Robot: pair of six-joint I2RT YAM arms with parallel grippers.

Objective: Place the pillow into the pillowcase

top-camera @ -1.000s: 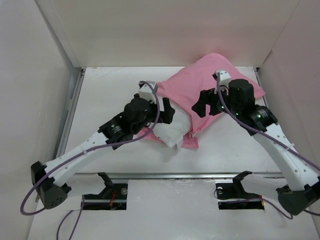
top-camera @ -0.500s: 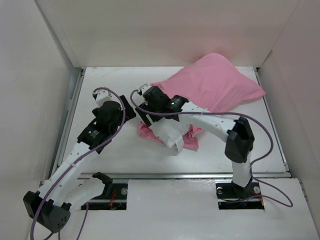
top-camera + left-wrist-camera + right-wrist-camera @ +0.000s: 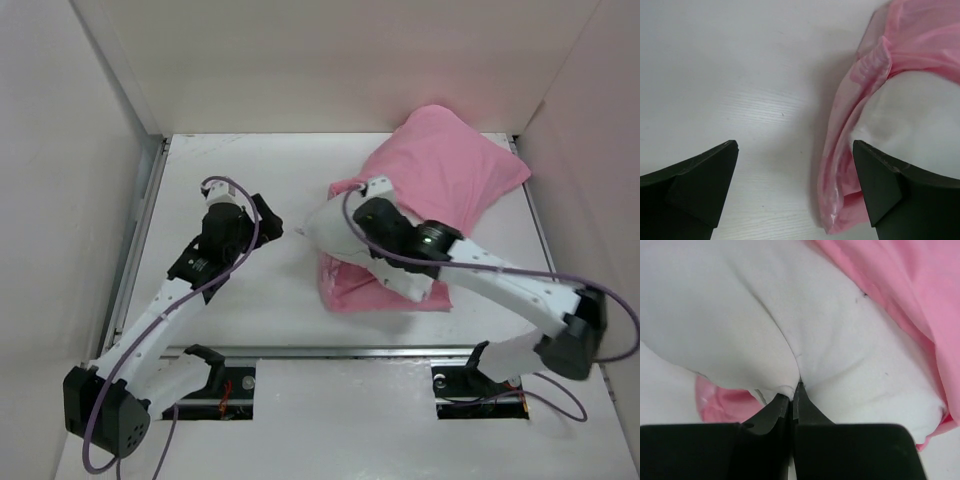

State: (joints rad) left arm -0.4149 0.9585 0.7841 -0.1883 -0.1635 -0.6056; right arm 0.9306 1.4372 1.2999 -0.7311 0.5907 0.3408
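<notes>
Currently my right gripper (image 3: 793, 391) pinches the pillow (image 3: 730, 315), left gripper (image 3: 794, 150) gapes empty; I fear the unheld pillowcase (image 3: 912, 35) bunching.

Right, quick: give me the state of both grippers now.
Left gripper: open, holding nothing, beside the thin pink satin pillowcase.
Right gripper: shut on a fold of the plump white fabric pillow.

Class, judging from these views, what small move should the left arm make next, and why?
Probably bring the open left gripper onto the pillowcase hem and grasp it: the right gripper pinches the pillow, whose white end lies uncovered.
</notes>
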